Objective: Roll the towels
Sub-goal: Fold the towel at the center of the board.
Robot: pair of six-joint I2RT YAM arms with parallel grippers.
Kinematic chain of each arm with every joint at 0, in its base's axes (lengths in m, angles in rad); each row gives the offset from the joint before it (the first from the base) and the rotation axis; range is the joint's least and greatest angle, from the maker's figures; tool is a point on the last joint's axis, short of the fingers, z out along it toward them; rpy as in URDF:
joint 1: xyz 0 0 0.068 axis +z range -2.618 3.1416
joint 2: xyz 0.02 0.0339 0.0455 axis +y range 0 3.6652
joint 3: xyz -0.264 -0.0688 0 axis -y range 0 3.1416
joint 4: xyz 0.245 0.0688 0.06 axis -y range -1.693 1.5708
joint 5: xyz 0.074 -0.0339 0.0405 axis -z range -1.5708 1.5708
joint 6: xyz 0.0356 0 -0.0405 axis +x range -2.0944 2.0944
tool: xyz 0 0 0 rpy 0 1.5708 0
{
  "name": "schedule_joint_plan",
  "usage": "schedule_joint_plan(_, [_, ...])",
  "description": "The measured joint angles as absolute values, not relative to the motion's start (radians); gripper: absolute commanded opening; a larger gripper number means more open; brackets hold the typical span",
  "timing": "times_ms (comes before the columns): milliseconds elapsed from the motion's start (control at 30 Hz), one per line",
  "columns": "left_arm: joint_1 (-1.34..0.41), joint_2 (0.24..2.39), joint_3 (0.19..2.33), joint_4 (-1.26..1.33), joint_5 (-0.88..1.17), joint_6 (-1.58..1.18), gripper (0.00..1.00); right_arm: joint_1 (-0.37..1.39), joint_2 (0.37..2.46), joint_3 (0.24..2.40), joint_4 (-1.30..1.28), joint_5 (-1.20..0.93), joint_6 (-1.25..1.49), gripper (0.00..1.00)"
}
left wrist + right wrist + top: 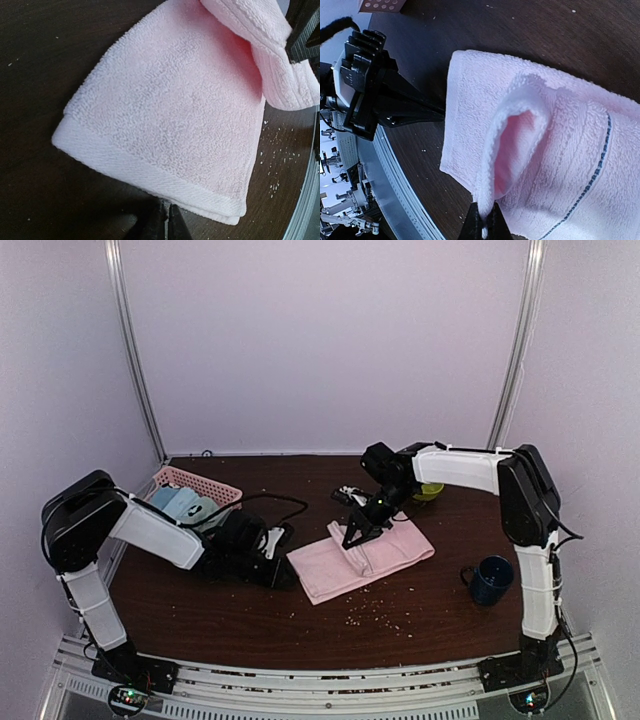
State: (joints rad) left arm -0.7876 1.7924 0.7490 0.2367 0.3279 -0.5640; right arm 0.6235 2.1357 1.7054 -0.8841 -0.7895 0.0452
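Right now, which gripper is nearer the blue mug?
Right. The right gripper is pinching a fold of the pink towel, to the left of the blue mug in the top view. The left gripper sits shut at the towel's far left edge, farther away.

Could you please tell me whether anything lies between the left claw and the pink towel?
Nothing visible does: the left claw, closed, sits right at the hemmed edge of the pink towel, while the right claw pinches a raised fold.
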Motion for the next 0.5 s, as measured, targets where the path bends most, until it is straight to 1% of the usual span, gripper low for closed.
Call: schedule_joint_plan(500, [-0.789, 1.746, 0.669, 0.292, 0.320, -0.590, 0.06, 0.723, 2.176, 1.737, -0.746, -0.856, 0.208, 0.00])
